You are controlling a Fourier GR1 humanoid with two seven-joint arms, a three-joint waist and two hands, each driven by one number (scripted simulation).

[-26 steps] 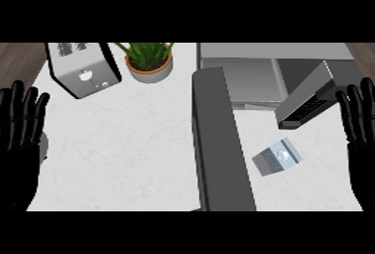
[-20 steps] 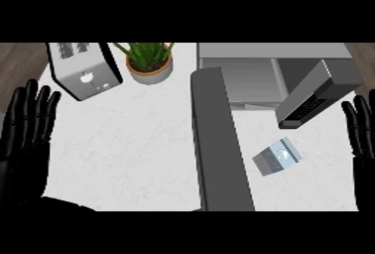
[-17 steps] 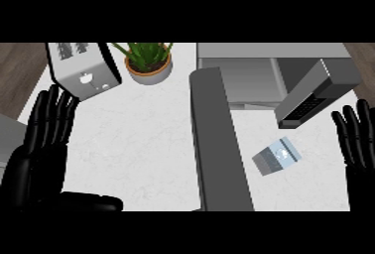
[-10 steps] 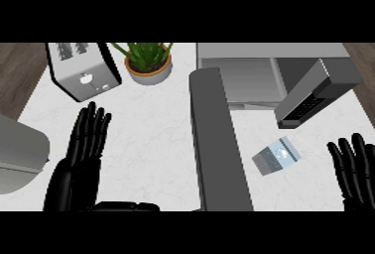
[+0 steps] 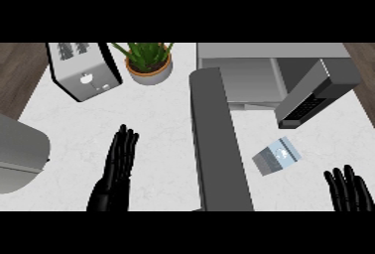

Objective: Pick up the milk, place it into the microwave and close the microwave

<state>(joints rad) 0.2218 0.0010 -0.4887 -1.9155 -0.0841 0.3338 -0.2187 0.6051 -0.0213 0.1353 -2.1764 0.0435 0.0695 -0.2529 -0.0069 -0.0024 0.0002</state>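
Note:
The milk (image 5: 277, 156), a small grey-blue carton, lies on its side on the white counter right of the microwave door. The microwave (image 5: 271, 79) stands at the top right, its long grey door (image 5: 218, 149) swung open toward me across the middle of the view. My left hand (image 5: 116, 173) is open with straight fingers pointing up, left of the door. My right hand (image 5: 348, 191) shows at the lower right edge, open, fingers up, a little right of and below the milk. Neither hand touches anything.
A silver toaster (image 5: 82, 72) stands at the top left with a potted green plant (image 5: 149, 62) beside it. A rounded grey object (image 5: 18, 158) fills the left edge. Wooden floor (image 5: 18, 69) shows beyond the counter's left edge.
My left hand has moved from the left edge toward the middle of the counter. My right hand has sunk toward the lower right corner. The milk and door have not moved.

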